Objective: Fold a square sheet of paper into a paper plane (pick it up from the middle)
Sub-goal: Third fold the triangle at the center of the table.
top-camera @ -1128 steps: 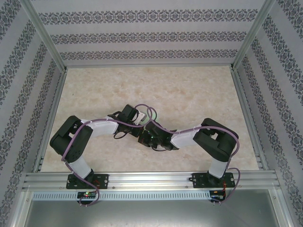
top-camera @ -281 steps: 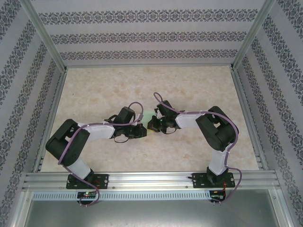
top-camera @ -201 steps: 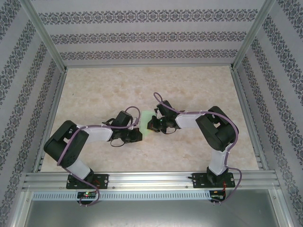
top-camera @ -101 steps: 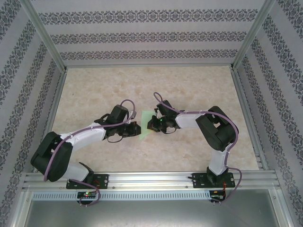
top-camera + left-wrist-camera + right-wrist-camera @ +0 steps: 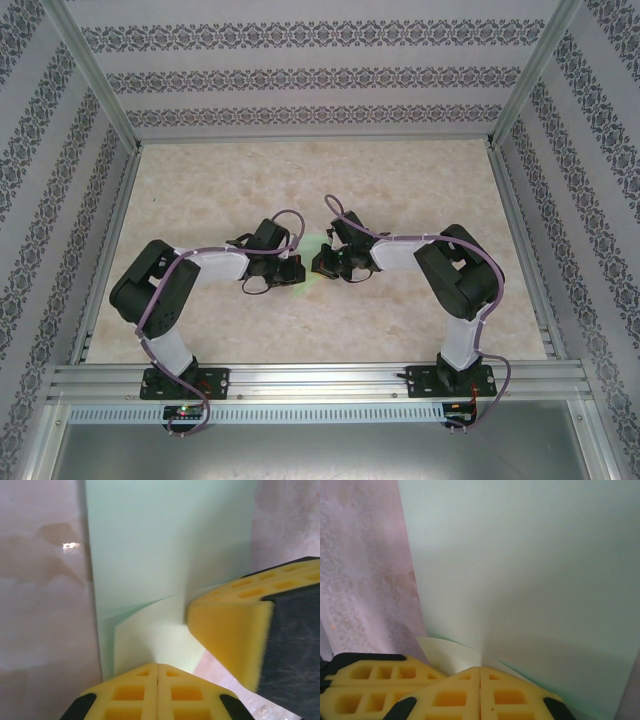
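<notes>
Paper sheet (image 5: 170, 540), pale green, lies on the surface (image 5: 400, 200) between the pincers; left pincer (image 5: 158, 666) and right pincer (image 5: 480, 669) each pinch its edge, pressed together.

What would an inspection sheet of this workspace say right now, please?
Surface: beige marbled table, glossy.
Job's things: pale green square sheet of paper at mid-table between the arms, one edge curled up; no finished plane.
Clutter: nothing seen.
Grippers: left gripper and right gripper both shut on the sheet's edge, yellow pads close together.
Cables: purple cables loop above each wrist, off the paper.
Surroundings: patterned walls; aluminium frame rail at the near edge.
</notes>
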`<state>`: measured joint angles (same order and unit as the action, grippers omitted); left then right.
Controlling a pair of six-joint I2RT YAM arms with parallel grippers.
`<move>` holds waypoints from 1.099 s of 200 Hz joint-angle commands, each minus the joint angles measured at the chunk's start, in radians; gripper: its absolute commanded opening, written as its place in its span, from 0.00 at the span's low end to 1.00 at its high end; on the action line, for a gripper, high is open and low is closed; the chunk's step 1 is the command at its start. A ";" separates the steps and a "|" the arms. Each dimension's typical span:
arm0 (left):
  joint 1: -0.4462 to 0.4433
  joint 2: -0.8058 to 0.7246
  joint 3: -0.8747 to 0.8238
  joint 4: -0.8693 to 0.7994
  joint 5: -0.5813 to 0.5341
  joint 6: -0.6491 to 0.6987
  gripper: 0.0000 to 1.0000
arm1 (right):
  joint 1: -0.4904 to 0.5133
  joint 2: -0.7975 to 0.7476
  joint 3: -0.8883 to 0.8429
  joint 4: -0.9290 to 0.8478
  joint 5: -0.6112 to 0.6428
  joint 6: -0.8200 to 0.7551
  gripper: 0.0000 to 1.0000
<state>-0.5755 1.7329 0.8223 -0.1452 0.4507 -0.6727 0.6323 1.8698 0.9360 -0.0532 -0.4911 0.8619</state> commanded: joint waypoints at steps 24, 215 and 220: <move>0.019 0.034 -0.013 -0.013 -0.046 0.061 0.05 | -0.003 -0.122 -0.036 0.044 0.008 0.006 0.10; 0.019 0.060 -0.053 -0.100 -0.064 0.150 0.00 | -0.102 -0.001 -0.104 0.113 0.032 0.004 0.07; 0.018 0.060 -0.054 -0.100 -0.064 0.151 0.00 | -0.111 0.000 -0.109 0.126 0.022 0.006 0.07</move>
<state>-0.5694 1.7393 0.8200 -0.1425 0.4591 -0.5541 0.5697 1.8439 0.8593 0.0387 -0.4854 0.8875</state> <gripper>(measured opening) 0.061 0.070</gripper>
